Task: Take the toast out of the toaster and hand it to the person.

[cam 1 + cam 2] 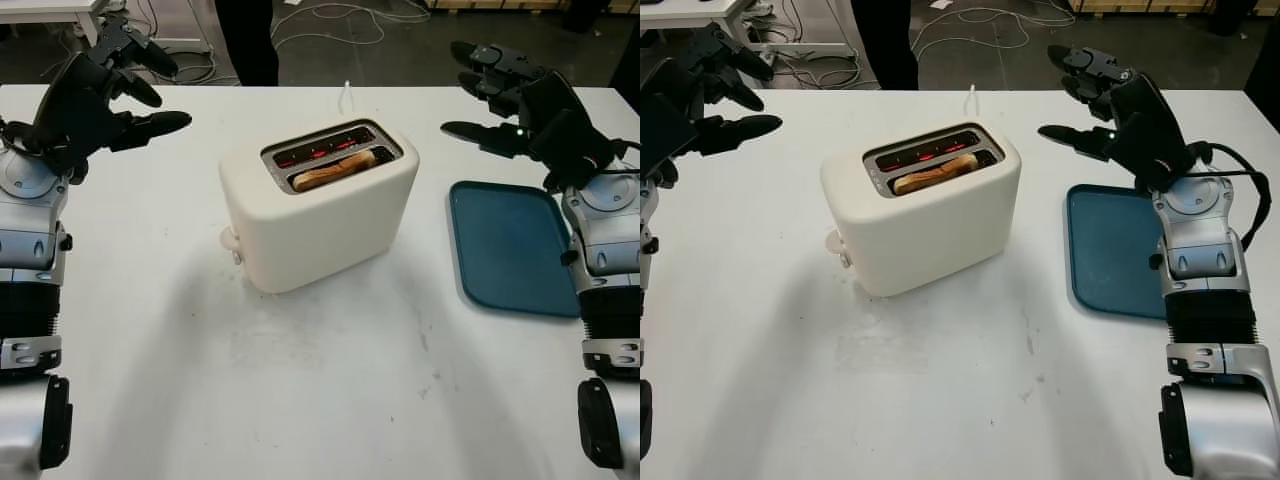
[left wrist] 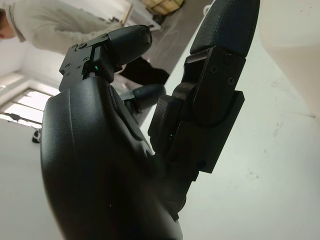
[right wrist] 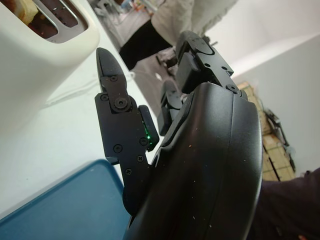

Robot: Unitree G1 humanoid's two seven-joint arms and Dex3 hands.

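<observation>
the right robot hand (image 1: 1095,105) hangs above the surface (image 1: 330,380), holding nothing and open, over the far edge of the blue tray (image 1: 510,250). the left robot hand (image 1: 110,85) hangs open and empty too, over the far left part of the surface, well apart from anything on it.

between the two stands the cream toaster (image 1: 315,205), turned at an angle so that its slots run from near-left to far-right. the toast (image 1: 333,169) sits in the nearer slot, its top edge just clear of the opening, its long axis lying along the slot. the farther slot shows red glowing elements and no bread.

from the right robot hand the toast lies inward and a little nearer the robot; from the left robot hand it lies inward as well, across bare surface. the right one looks somewhat closer to the far end of the slot, so it seems the likelier one to reach, though the gap between the two is not large. the pinch would need to come from above, fingers either side of the slice across its thin dimension.

a person (image 1: 245,40) stands beyond the far edge of the surface, behind the toaster.
</observation>
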